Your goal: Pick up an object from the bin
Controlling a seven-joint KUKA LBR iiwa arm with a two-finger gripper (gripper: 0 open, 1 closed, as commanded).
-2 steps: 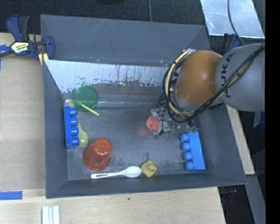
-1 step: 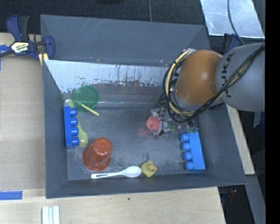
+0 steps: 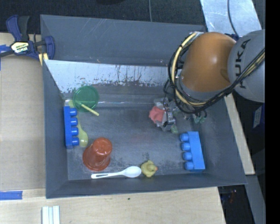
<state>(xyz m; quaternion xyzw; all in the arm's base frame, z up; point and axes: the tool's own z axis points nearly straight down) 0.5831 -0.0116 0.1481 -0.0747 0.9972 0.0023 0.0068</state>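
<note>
Bin [image 3: 130, 41]: grey metal with sloped walls, a handful of small things spread over the floor, nothing heaped.
Arm: comes in from the view's right, with an orange cover [image 3: 206, 62] on the wrist and cables looped round it.
Gripper [image 3: 168, 119]: down low in the right-middle of the bin, just under that orange cover. Honestly can't tell if it's open or closed, it's all a tangle of metal and cable there.
Pink lump [image 3: 156, 114]: small, pinkish-red, kinda crumpled. It sits right against the gripper on the side toward the view's left. Looks like they touch, but I can't say whether it's actually gripped.
Right blue brick [image 3: 192, 150]: studded toy brick lying flat, near the gripper on the front-right side and apart from it.
Left blue brick [image 3: 71, 126]: long studded one lying along the left wall.
Green lid [image 3: 86, 97]: round, back-left corner, just behind the left blue brick.
Yellow stick [image 3: 89, 109]: thin, lies slanted over the lid's front edge.
Red cup [image 3: 98, 153]: front-left, upside down.
White spoon [image 3: 117, 173]: just in front of the cup, bowl end pointing right.
Yellow blob [image 3: 149, 168]: small, just beside the spoon's bowl, well away from the gripper.
</note>
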